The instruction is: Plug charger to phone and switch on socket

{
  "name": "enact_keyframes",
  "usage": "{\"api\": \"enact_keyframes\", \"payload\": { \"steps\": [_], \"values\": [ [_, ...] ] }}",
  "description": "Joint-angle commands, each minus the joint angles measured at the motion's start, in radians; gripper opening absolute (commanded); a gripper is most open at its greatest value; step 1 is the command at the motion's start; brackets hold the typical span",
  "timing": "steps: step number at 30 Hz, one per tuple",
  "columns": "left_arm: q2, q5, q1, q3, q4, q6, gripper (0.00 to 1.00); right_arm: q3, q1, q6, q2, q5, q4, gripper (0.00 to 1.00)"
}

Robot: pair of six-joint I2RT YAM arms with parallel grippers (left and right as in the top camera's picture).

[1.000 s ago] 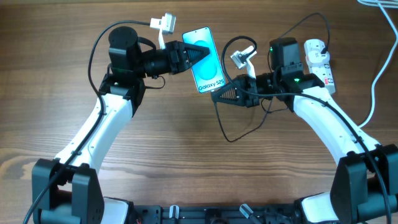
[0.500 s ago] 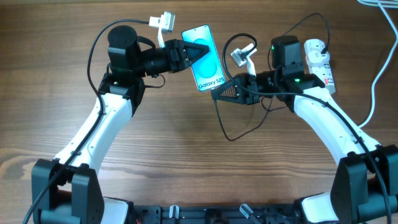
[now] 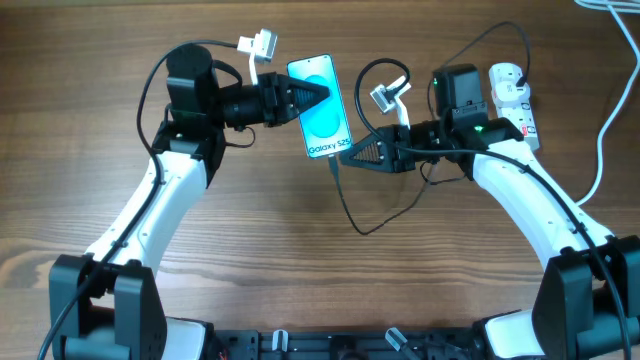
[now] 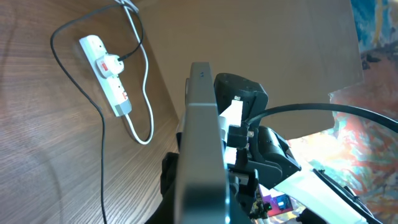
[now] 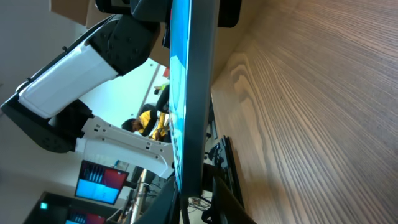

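The phone (image 3: 325, 125), teal screen with a white "Galaxy S25" strip, is held above the table. My left gripper (image 3: 312, 95) is shut on its upper part. In the left wrist view the phone (image 4: 202, 137) shows edge-on. My right gripper (image 3: 345, 160) is at the phone's lower edge, letting go of the plug end of the thin black charger cable (image 3: 350, 215). In the right wrist view the phone (image 5: 193, 93) stands edge-on between my fingers (image 5: 227, 199), and the cable (image 5: 185, 216) leaves its bottom end. The white socket (image 3: 513, 100) lies at the back right and also shows in the left wrist view (image 4: 111, 78).
The socket's thick white cord (image 3: 610, 120) runs off the right edge of the table. The black cable loops over the wood in front of the right arm and back to the socket. A white cable connector (image 3: 262, 42) sticks out near the left wrist.
The left gripper and the phone have shifted a little to the left. The right gripper has started to let go of the plug at the phone's lower edge.
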Motion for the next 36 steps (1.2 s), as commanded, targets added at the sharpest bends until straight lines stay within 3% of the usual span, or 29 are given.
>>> {"api": "enact_keyframes", "payload": {
  "steps": [1, 4, 10, 19, 21, 25, 28, 33, 36],
  "values": [
    [-0.019, 0.108, 0.000, 0.005, 0.007, -0.028, 0.04, 0.023, -0.010, -0.022, -0.009, 0.097, -0.009, 0.20],
    [-0.019, 0.078, 0.002, 0.005, 0.008, -0.027, 0.04, 0.023, -0.010, -0.026, -0.009, 0.145, -0.050, 0.22],
    [-0.019, 0.025, 0.002, 0.005, 0.087, -0.025, 0.04, 0.023, -0.010, -0.188, -0.009, 0.104, -0.180, 0.22],
    [-0.019, 0.009, 0.021, 0.005, 0.087, 0.054, 0.04, 0.023, -0.010, -0.220, -0.009, 0.024, -0.180, 0.29],
    [-0.019, 0.004, 0.049, 0.005, 0.087, 0.056, 0.04, 0.023, -0.010, -0.303, -0.009, -0.046, -0.179, 0.34],
    [-0.019, 0.004, 0.101, 0.005, 0.087, 0.056, 0.04, 0.023, -0.009, -0.426, -0.009, -0.068, -0.168, 0.54],
    [-0.019, 0.005, 0.104, 0.005, 0.086, 0.082, 0.04, 0.023, 0.003, -0.400, -0.009, -0.068, -0.115, 0.55],
    [-0.019, 0.017, 0.102, 0.005, 0.083, 0.082, 0.04, 0.023, 0.072, -0.166, -0.009, 0.005, 0.093, 0.53],
    [-0.019, 0.029, 0.102, 0.005, 0.083, 0.082, 0.04, 0.023, 0.113, -0.052, -0.009, 0.090, 0.172, 0.45]
  ]
}}
